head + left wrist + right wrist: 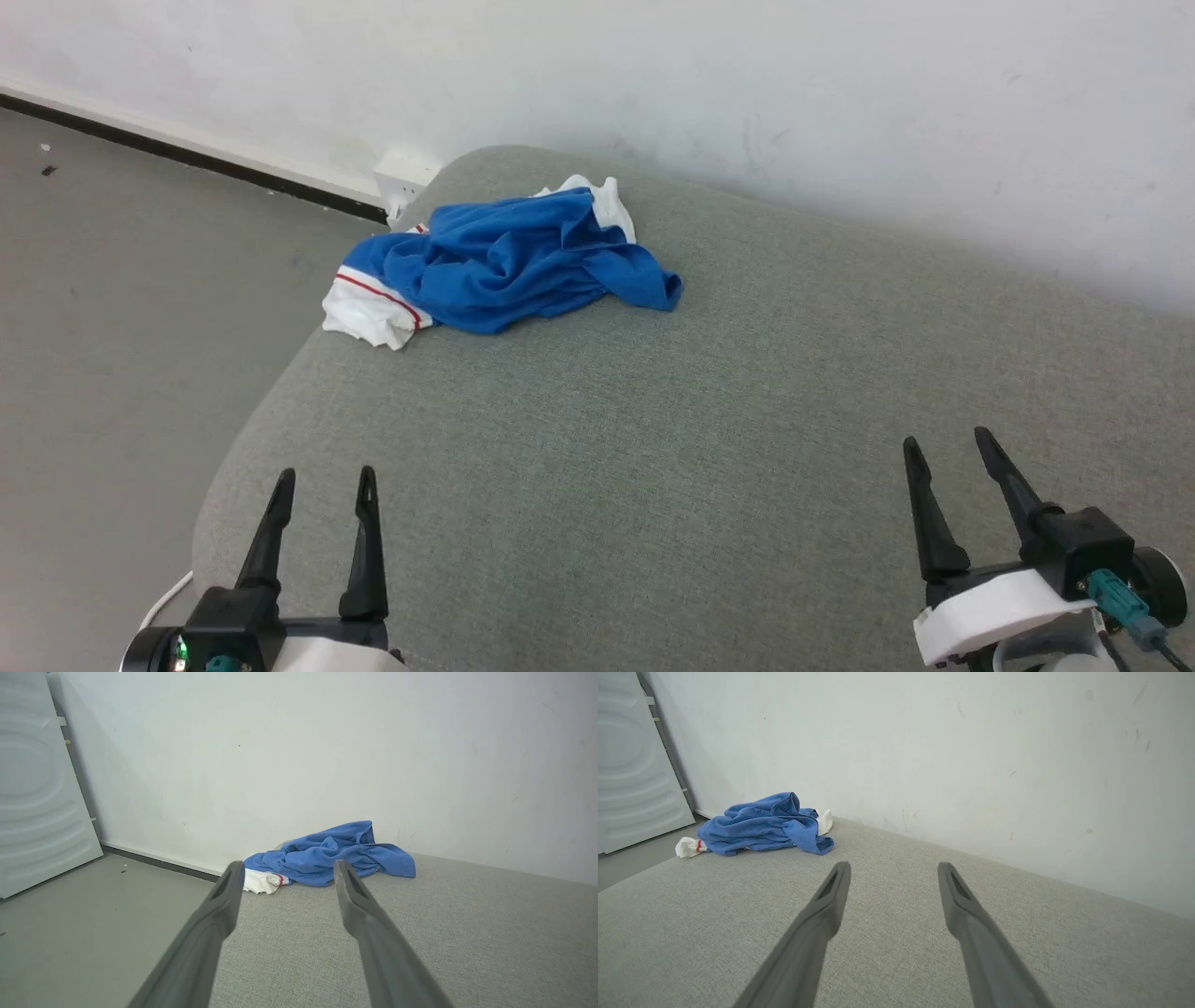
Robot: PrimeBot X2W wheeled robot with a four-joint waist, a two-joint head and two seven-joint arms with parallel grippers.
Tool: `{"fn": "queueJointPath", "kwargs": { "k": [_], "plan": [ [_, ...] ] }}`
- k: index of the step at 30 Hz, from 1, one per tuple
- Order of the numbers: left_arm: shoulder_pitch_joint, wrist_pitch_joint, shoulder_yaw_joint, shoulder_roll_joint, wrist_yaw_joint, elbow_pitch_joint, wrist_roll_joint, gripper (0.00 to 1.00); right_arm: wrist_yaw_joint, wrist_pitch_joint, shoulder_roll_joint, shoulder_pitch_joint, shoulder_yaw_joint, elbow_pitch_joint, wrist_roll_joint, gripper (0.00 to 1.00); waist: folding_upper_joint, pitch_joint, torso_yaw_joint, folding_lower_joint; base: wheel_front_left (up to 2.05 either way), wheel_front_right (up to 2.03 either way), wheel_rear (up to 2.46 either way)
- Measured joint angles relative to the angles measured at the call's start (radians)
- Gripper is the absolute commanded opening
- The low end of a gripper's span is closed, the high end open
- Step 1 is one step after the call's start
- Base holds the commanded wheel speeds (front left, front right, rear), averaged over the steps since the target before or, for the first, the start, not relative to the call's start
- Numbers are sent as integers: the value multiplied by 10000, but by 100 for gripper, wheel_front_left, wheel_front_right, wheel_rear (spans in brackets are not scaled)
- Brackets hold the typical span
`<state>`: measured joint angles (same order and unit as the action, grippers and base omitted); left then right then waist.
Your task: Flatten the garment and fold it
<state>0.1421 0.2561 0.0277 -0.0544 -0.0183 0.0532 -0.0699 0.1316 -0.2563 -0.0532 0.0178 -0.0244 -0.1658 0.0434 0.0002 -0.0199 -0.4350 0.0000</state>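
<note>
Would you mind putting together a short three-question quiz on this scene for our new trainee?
1. True or false: the garment lies spread out flat on the grey cushion.
2. Multiple choice: which is nearer the garment in the head view? A) the left pincer B) the right pincer C) both equally
3. Fill in the gap: both pincers are ____ and hold nothing.

Key
1. False: it lies in a crumpled heap near the cushion's far left edge.
2. A
3. open
</note>
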Motion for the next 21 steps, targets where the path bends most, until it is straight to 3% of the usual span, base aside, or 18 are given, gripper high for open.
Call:
{"fn": "queueJointPath", "kwargs": {
  "k": [10,21],
  "plan": [
    [13,0,25,2,-75,-12,-15,100,0,-6,0,1,-2,8,-63,100,-1,43,-7,0,0,0,0],
    [-904,10,-153,-36,-226,727,-1076,100,0,-8,4,-4,-92,127,-199,100,-1,-289,24,0,0,0,0]
  ]
}}
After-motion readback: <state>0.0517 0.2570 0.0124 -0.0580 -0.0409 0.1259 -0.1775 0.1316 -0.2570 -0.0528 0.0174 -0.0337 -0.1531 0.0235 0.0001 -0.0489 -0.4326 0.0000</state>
